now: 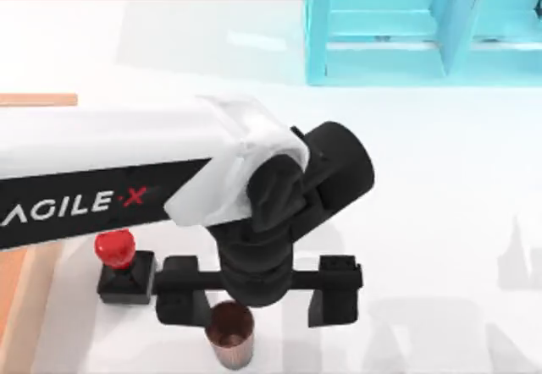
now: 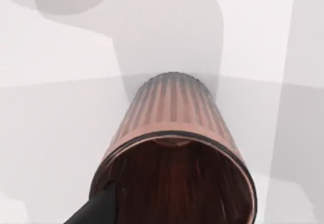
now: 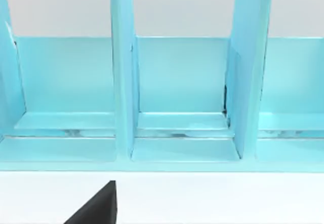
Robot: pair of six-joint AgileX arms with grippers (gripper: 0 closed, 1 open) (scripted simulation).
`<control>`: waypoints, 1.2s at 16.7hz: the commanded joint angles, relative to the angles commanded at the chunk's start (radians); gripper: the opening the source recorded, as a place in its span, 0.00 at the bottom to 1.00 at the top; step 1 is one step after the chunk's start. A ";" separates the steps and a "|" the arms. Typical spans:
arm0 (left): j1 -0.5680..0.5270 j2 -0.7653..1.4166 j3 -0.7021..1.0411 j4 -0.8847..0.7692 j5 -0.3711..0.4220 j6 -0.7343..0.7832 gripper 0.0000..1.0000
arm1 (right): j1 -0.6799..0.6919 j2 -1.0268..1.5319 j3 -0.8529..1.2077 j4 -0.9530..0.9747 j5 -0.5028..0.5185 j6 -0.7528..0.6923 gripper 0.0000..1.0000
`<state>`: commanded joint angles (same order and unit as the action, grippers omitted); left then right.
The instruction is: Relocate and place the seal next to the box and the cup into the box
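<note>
**Left gripper spread wide above the cup, seal beside the box**

At the near edge of the table (image 1: 423, 222), the cup (image 1: 230, 333) stands upright, its ribbed brown wall and dark mouth large in the left wrist view (image 2: 174, 153). Directly over it hangs the left gripper (image 1: 254, 294), reached in from the top view's left on the white AgileX arm. Its two black fingers (image 1: 176, 294) are spread well apart, one on each side of the cup's line and wider than the cup, and they grip nothing.

Just left of that gripper sits the seal (image 1: 120, 264), red knob up on its black block, on the white tabletop. It lies near the light-brown plank wall of the box (image 1: 25, 298), which runs along the left edge; whether the two touch cannot be told.

Far across the table stands the cyan shelf unit (image 1: 398, 27). The right wrist view faces its open compartments (image 3: 177, 107), with a dark fingertip (image 3: 98, 206) of the right gripper at the corner; how those fingers are set cannot be told.
</note>
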<state>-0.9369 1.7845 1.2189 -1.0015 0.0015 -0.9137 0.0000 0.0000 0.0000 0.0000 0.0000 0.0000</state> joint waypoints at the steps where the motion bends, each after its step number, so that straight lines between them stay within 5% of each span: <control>1: 0.000 0.010 -0.023 0.035 0.000 0.000 1.00 | 0.000 0.000 0.000 0.000 0.000 0.000 1.00; 8: -0.001 0.035 -0.084 0.115 0.000 -0.001 1.00 | 0.000 0.000 0.000 0.000 0.000 0.000 1.00; 20: -0.001 0.035 -0.084 0.115 0.000 -0.001 0.10 | 0.000 0.000 0.000 0.000 0.000 0.000 1.00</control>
<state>-0.9384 1.8199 1.1350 -0.8867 0.0017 -0.9144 0.0000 0.0000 0.0000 0.0000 0.0000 0.0000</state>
